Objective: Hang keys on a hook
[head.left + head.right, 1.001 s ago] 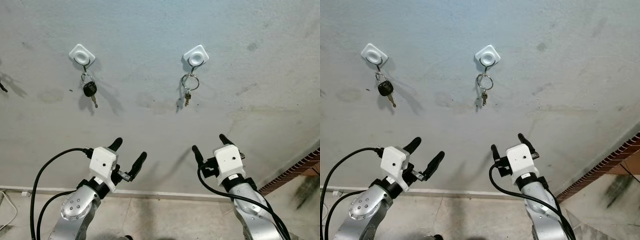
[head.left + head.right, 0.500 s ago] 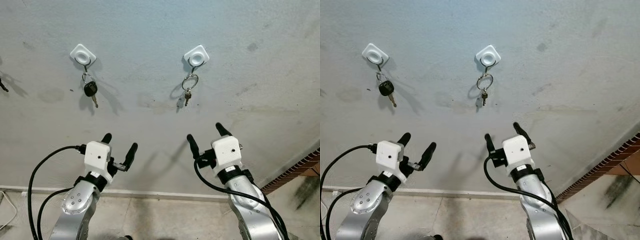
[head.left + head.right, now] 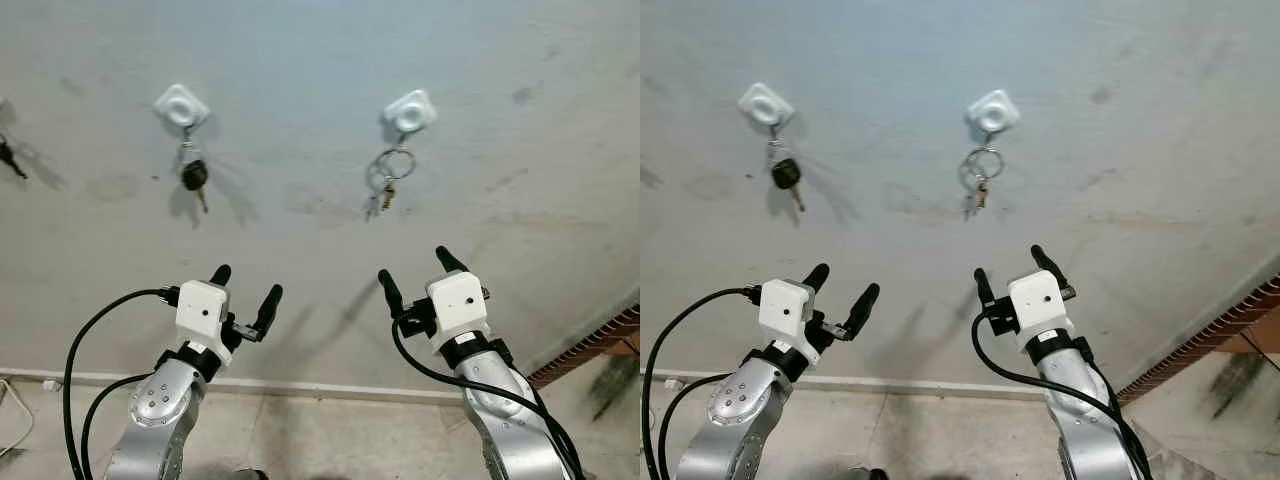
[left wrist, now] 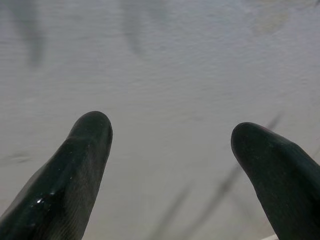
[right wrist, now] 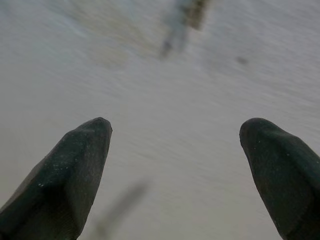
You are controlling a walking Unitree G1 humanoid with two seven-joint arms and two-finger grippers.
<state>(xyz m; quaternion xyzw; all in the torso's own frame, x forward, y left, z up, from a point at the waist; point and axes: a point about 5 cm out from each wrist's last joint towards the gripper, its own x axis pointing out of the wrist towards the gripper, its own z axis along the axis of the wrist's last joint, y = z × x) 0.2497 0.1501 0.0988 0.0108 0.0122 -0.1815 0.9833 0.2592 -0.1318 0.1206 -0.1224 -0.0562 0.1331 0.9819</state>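
**Keys on both white hooks, grippers spread below**

A small brass key on a silver ring (image 3: 388, 175) hangs from the right white square plastic wall hook (image 3: 410, 111); a black-headed car key (image 3: 194, 176) hangs from the left white square hook (image 3: 181, 104). The two hooks sit well apart on the grey plaster wall (image 3: 300, 60).

The left gripper (image 3: 246, 292) and right gripper (image 3: 419, 276) hold below the keys, well short of them, fingers wide apart and gripping nothing. Bare wall lies between grippers and hooks. A pale skirting strip (image 3: 320, 388) edges the floor; brickwork (image 3: 590, 345) borders the lower right.
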